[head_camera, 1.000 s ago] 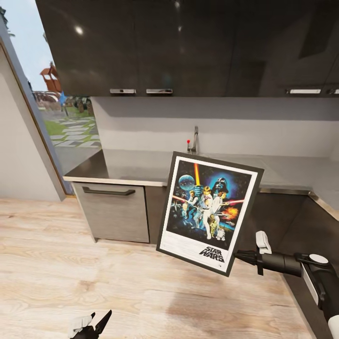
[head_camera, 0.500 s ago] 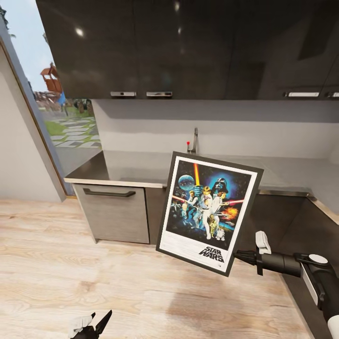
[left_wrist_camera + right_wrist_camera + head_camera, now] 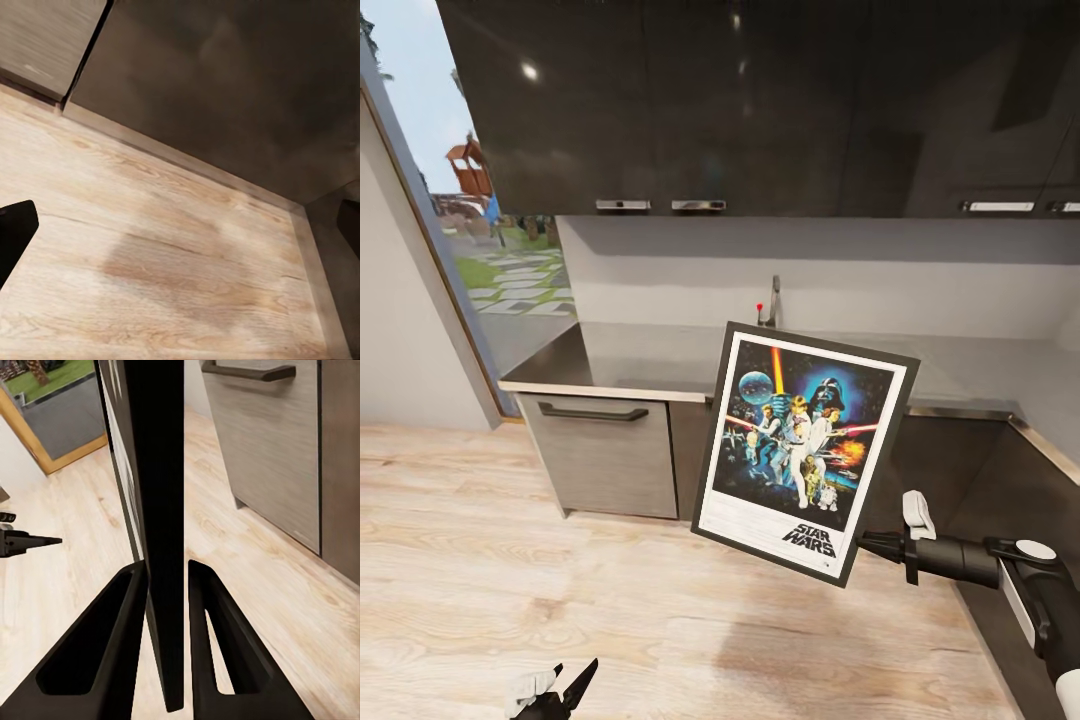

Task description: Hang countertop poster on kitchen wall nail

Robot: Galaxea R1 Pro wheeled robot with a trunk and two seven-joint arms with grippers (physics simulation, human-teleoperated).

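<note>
The Star Wars poster (image 3: 805,450), with its black frame and white border, hangs upright and slightly tilted in front of the cabinets. My right gripper (image 3: 872,545) is shut on its lower right corner. In the right wrist view both fingers (image 3: 112,622) pinch the poster's dark edge (image 3: 157,472). Behind it runs the light-grey kitchen countertop (image 3: 640,355) with the metal tap (image 3: 772,300). My left gripper (image 3: 563,682) hangs low over the floor, and its fingertips (image 3: 16,229) stand wide apart with nothing between them. The wall nail is out of view.
Dark wall cupboards (image 3: 740,100) hang over the worktop. Below it is a grey drawer front with a bar handle (image 3: 592,411). A glass door (image 3: 480,270) at the left opens on a garden. The worktop turns a corner at the right (image 3: 1050,440). Wooden floor (image 3: 610,600) lies in front.
The kitchen has slid slightly down in the head view, so the camera has moved. The poster stays in my right gripper as before, and the left gripper is unchanged.
</note>
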